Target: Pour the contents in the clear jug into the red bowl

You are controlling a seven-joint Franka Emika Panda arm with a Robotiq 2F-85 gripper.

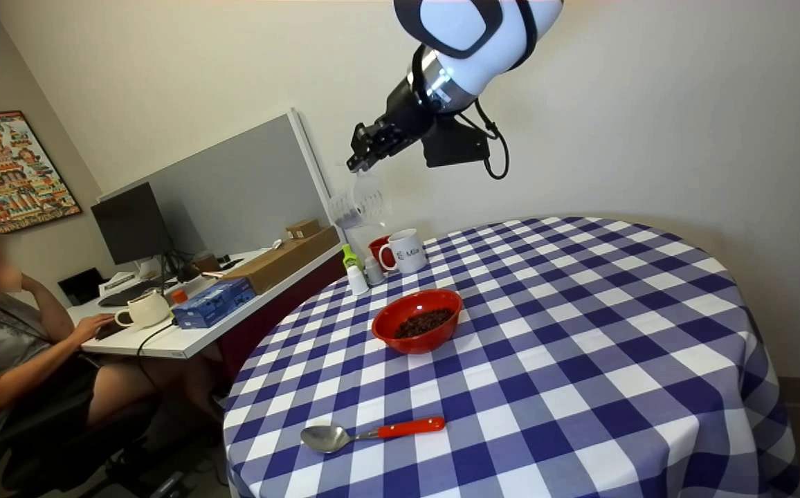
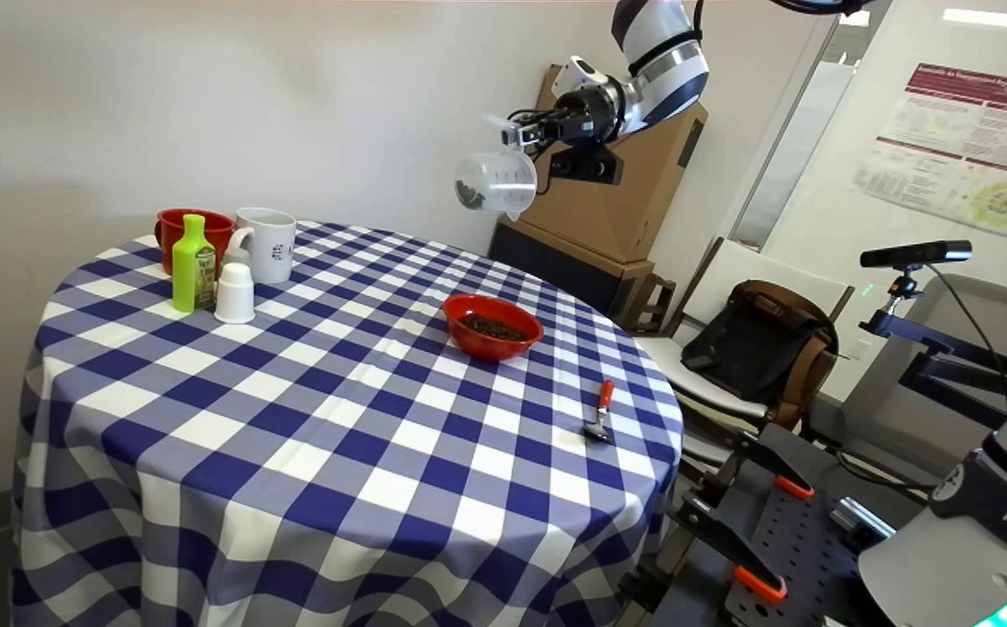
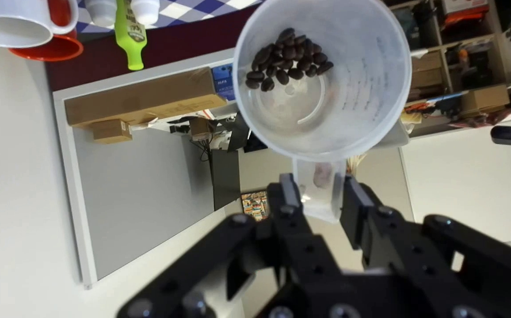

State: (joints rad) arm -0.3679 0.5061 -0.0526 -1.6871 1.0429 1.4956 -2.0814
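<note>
Claw (image 3: 320,187) clamped on the handle, the clear jug (image 3: 361,110) hangs in the air, tipped onto its side, a cluster of dark beans (image 3: 287,57) gathered inside by its base. Lower down and well apart, the red bowl (image 1: 417,342) stands upright on the checked tablecloth (image 1: 545,332), a layer of dark bits (image 1: 426,321) inside. Off to one side, a white mug (image 2: 272,248), a red cup (image 2: 223,231), a green bottle (image 2: 193,272) and two small pale containers (image 3: 145,9) stand close together; off to the other, a red-handled spoon (image 1: 393,430) lies apart from the bowl.
</note>
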